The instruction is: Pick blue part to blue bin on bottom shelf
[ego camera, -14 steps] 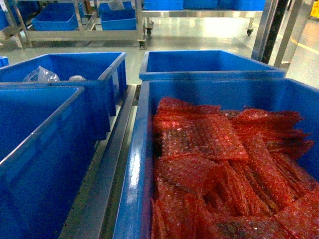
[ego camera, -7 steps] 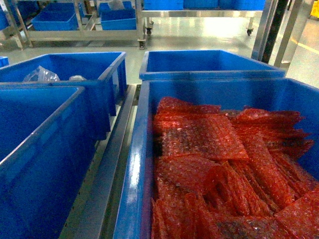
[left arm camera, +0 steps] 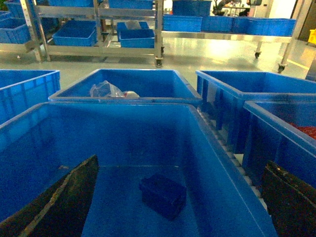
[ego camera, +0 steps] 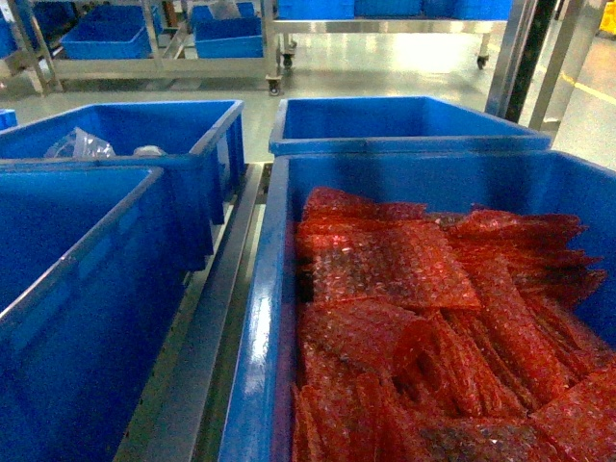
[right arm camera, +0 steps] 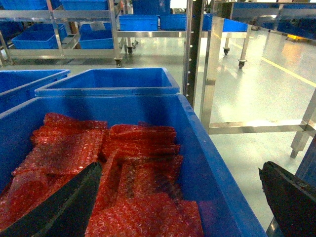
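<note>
A dark blue part (left arm camera: pixel 163 195) lies on the floor of the near left blue bin (left arm camera: pixel 123 138), slightly right of its middle. My left gripper (left arm camera: pixel 181 160) hangs open above this bin, its dark fingers (left arm camera: pixel 64 202) wide apart on either side of the part and not touching it. My right gripper (right arm camera: pixel 178 168) is also open and empty, over the right wall of a blue bin (right arm camera: pixel 207 173) full of red bubble wrap (right arm camera: pixel 123 163). The bins stand on steel rails (ego camera: pixel 207 327) with small white rollers (left arm camera: pixel 232 153), which looks like the bottom shelf. Neither gripper shows in the head view.
Behind the near bins stand two more blue bins; the left one (ego camera: pixel 125 135) holds clear plastic bags (left arm camera: pixel 106 90). A steel rack upright (right arm camera: pixel 197 49) rises just right of the far bin. Across the floor are other racks with blue bins (ego camera: pixel 164 43).
</note>
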Robot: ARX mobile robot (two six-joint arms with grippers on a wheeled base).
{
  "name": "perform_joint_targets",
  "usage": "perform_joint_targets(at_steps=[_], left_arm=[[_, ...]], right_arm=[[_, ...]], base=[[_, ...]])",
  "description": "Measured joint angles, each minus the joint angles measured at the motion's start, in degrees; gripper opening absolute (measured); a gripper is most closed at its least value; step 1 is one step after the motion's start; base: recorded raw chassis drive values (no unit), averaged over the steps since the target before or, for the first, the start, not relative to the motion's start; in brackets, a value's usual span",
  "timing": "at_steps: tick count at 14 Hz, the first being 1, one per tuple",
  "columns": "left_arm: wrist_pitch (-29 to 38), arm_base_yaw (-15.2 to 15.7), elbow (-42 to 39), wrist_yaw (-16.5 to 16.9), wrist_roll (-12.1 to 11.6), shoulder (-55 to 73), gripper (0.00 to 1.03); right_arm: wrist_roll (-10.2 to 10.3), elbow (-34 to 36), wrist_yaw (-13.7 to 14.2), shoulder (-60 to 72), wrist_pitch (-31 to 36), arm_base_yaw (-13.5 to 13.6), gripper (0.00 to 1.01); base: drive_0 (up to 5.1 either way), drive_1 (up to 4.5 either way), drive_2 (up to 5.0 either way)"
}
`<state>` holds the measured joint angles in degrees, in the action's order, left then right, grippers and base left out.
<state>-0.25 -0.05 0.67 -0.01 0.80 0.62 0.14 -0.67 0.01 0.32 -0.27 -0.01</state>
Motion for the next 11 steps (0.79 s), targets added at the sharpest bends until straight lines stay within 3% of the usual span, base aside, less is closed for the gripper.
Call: perform_joint_targets(at_steps=[11], left_arm=[[0.0, 0.0, 0.0, 0.0, 0.0, 0.0, 0.98]], right_arm=[[0.0, 0.0, 0.0, 0.0, -0.02, 0.0, 0.98]], base=[[0.0, 0.0, 0.0]])
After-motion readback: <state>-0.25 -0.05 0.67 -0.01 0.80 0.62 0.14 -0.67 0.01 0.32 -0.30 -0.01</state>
